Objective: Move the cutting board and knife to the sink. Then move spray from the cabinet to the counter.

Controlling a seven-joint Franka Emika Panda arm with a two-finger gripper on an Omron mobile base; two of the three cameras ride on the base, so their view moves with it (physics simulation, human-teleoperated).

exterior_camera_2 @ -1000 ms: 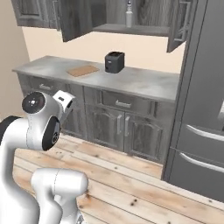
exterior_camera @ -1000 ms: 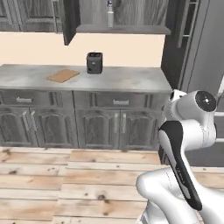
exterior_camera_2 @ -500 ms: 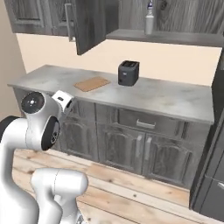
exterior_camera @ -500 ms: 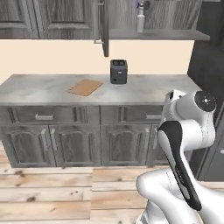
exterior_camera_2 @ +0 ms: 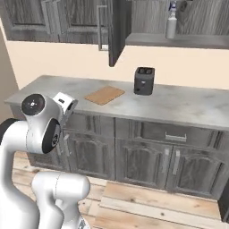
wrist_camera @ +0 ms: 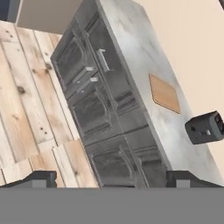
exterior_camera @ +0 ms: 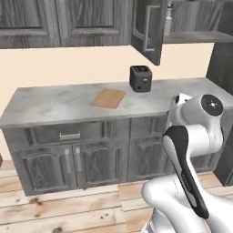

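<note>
Change since earlier frames: whole scene has slid sideways in both base views, so the base has driven along the cabinets; board and toaster keep their places on the worktop relative to each other.
Pincer (wrist_camera: 112,179): spread wide, holding nothing; tips point across the floor toward the base cabinets, well short of the worktop.
Arm: folded close to the base, hand hanging in front of the lower cabinet doors.
Worktop (exterior_camera: 54,104): grey-white marbled stone over dark grey base cabinets.
Cutting board (exterior_camera: 108,98): flat, light-brown, plain, rounded corners; lies on the worktop, near the toaster but apart from it.
Toaster (exterior_camera: 140,78): dark, upright, toward the back of the worktop.
Knife: not made out in these pictures.
Cabinet (exterior_camera_2: 114,31): upper unit, door standing open.
Spray (exterior_camera_2: 171,22): pale bottle with blue nozzle, upright on the open cabinet shelf, above and beside the toaster.
Progress, as judged: nothing delivered yet; board untouched, spray not yet taken down; approach phase, all transfers remain.
</note>
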